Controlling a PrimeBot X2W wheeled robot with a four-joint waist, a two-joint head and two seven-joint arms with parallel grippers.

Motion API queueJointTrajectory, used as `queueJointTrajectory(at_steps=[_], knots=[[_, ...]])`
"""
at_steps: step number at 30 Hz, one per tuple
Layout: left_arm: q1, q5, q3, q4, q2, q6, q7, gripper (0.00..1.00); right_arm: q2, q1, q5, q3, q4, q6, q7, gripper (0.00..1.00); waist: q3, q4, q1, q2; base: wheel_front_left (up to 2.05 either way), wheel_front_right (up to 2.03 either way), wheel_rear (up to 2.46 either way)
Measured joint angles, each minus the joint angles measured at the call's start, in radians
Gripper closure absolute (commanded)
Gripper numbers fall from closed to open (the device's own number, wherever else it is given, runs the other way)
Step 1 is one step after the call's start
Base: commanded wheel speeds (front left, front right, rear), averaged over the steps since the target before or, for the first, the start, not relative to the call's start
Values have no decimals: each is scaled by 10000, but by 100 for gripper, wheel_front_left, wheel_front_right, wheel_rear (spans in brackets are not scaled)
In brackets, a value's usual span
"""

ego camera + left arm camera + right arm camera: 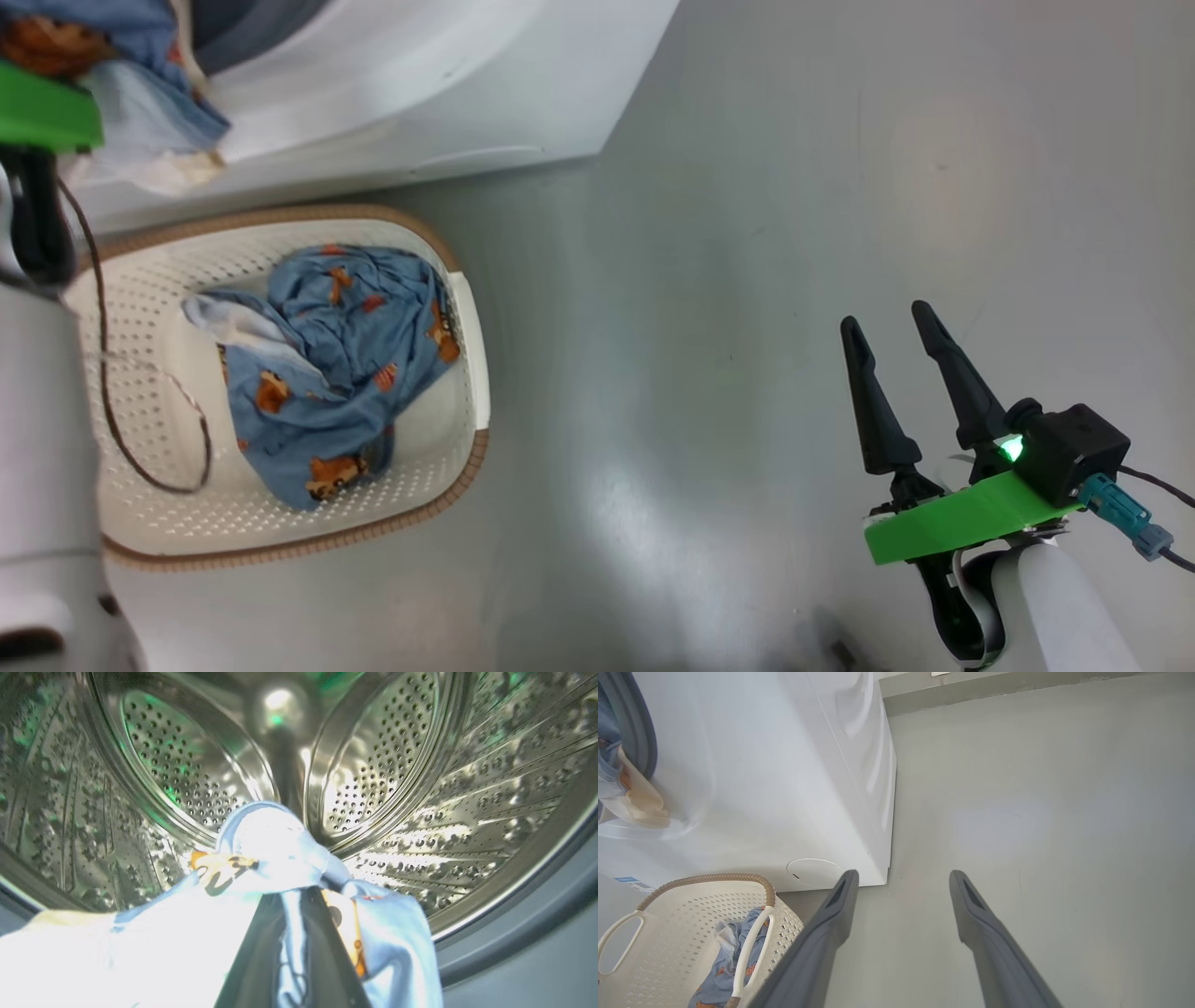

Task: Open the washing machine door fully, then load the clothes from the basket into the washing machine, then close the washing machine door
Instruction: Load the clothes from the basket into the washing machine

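The left gripper [293, 905], clamped on a blue garment [280, 844], should push deeper into the drum [397, 765] before releasing; the right gripper [882, 319] hangs wide open, empty.

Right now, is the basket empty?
No, a crumpled blue garment with orange prints lies inside the basket in the head view.
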Motion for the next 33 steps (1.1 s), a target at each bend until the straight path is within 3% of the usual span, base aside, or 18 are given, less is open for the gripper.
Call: queueJointTrajectory(at_steps=[11,19,22,27,33], knots=[[-2598,-704,-1248,2042,853,0,1129,100,2,-126,169,393,113,0,0,0,735,-208,0,0,0,0,0],[-3779,-558,-1791,2219,1229,0,146,100,2,-267,443,715,161,0,0,0,1132,-413,1,0,0,0,0],[-3923,-431,-1814,1492,1290,0,29,100,0,-360,545,803,165,0,0,0,1222,-488,1,0,0,0,0],[-3803,82,-1298,-1012,1310,0,-4,100,0,-391,581,907,169,0,0,0,1376,-562,0,0,0,0,0],[-2814,470,-848,-2370,1197,0,-13,100,0,-589,608,974,201,0,0,0,1385,-602,1,0,0,0,0]])
